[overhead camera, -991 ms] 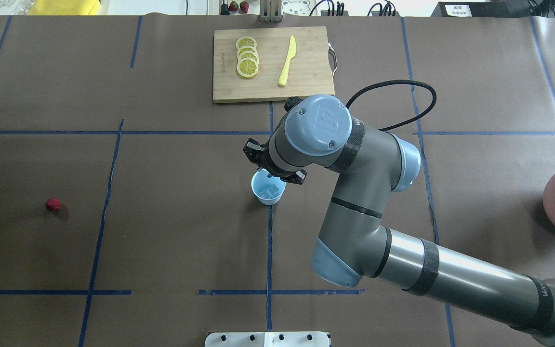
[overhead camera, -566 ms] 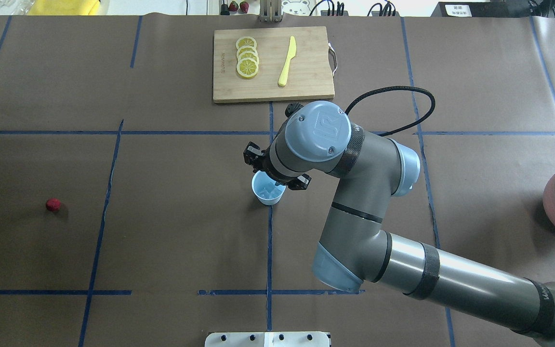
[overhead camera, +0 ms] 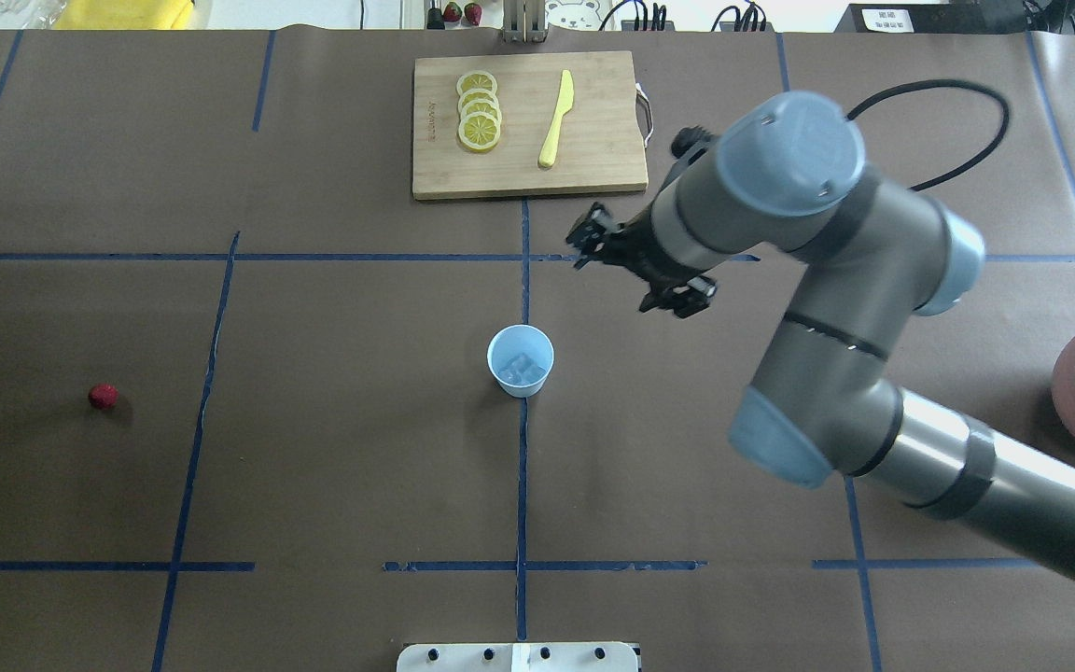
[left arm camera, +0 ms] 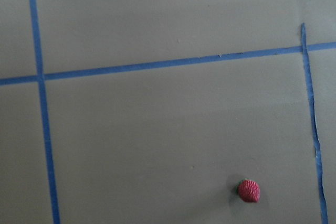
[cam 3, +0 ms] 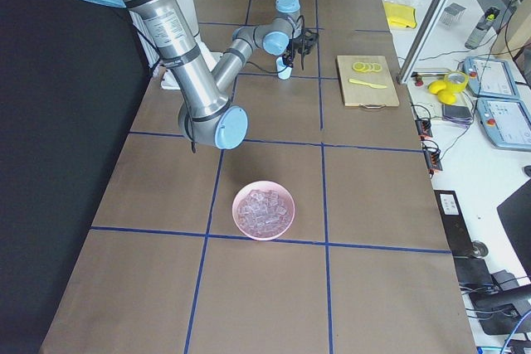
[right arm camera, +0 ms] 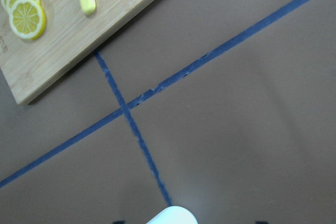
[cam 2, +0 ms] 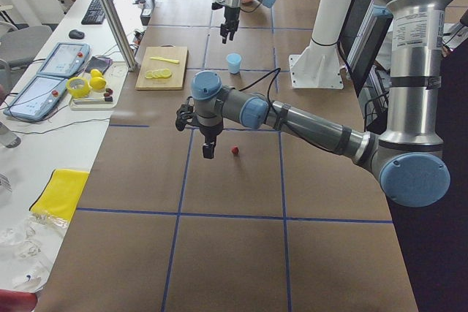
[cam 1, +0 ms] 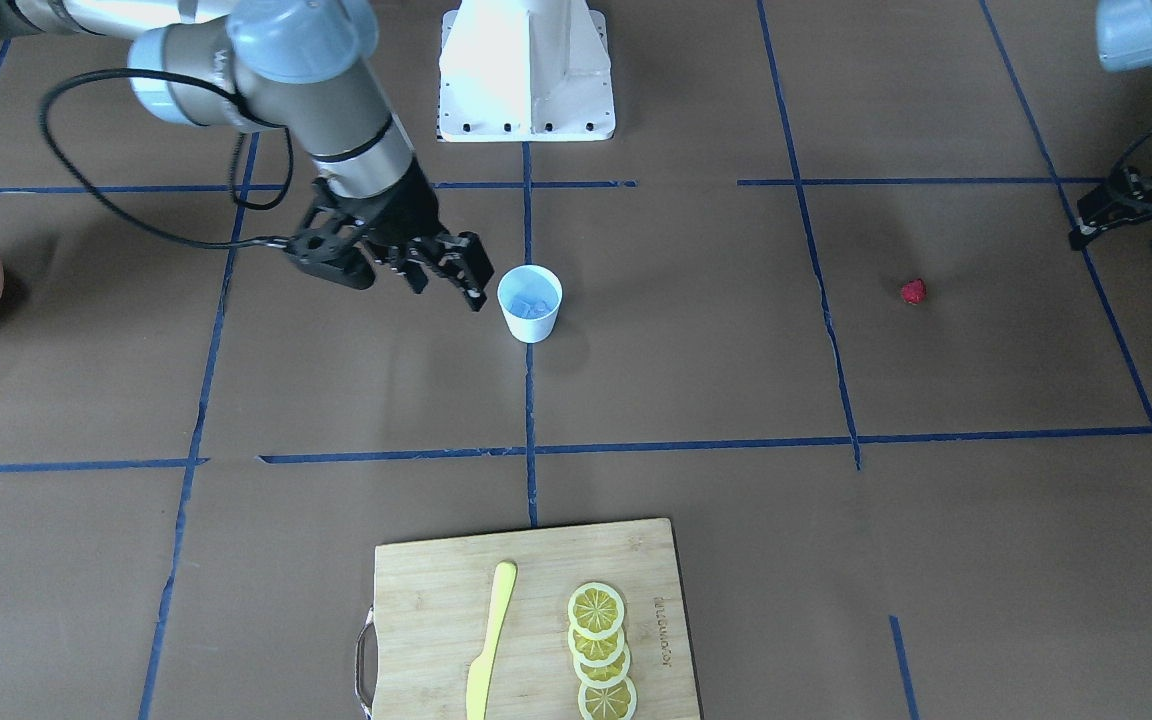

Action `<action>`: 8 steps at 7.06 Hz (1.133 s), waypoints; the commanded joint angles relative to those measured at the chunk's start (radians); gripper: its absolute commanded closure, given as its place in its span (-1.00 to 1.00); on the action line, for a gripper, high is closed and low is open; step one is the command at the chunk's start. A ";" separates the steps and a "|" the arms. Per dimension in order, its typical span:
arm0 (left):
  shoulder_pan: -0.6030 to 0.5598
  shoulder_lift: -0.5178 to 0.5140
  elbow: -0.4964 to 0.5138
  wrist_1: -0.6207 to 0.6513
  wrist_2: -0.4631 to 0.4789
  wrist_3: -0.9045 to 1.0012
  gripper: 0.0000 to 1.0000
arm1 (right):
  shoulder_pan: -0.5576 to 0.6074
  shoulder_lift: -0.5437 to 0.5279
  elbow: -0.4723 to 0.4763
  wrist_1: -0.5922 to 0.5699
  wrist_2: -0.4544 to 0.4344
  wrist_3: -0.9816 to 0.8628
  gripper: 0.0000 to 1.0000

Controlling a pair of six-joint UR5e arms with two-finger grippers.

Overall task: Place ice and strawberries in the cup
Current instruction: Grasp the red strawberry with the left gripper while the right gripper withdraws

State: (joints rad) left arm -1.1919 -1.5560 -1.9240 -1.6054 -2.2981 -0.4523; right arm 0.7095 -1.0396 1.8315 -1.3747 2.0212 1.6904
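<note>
The pale blue cup [overhead camera: 520, 360] stands upright at the table's middle with clear ice [overhead camera: 521, 370] cubes inside; it also shows in the front view as the cup [cam 1: 530, 302]. My right gripper [overhead camera: 635, 271] hangs open and empty, beyond and to the right of the cup. A small red strawberry [overhead camera: 103, 397] lies alone on the paper at the left. In the front view my left gripper [cam 1: 1121, 240] hovers near the strawberry [cam 1: 913, 291], apart from it, fingers spread open. The left wrist view shows the strawberry [left arm camera: 249, 190] at its lower right.
A pink bowl [overhead camera: 1068, 392] full of ice sits at the right edge. A wooden cutting board [overhead camera: 593, 159] with lemon slices [overhead camera: 479, 110] and a yellow knife [overhead camera: 556, 118] lies at the far middle. Blue tape lines grid the brown paper.
My right gripper has left its place over the cup and swung away to the right and toward the cutting board. The cup and strawberry have not moved.
</note>
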 commanded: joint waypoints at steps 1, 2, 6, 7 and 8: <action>0.234 -0.012 0.058 -0.222 0.147 -0.351 -1.00 | 0.230 -0.211 0.116 -0.001 0.216 -0.246 -0.99; 0.303 -0.010 0.098 -0.297 0.187 -0.418 -1.00 | 0.284 -0.256 0.118 0.000 0.261 -0.340 -0.99; 0.400 -0.012 0.172 -0.353 0.244 -0.439 -0.99 | 0.289 -0.269 0.118 0.000 0.263 -0.359 -0.99; 0.411 -0.012 0.180 -0.353 0.243 -0.442 -0.98 | 0.289 -0.267 0.117 0.000 0.263 -0.359 -0.99; 0.413 -0.010 0.180 -0.353 0.241 -0.441 -0.87 | 0.289 -0.267 0.117 0.000 0.263 -0.359 -0.99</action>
State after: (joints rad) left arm -0.7856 -1.5675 -1.7475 -1.9584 -2.0556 -0.8930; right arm 0.9984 -1.3073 1.9489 -1.3745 2.2840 1.3317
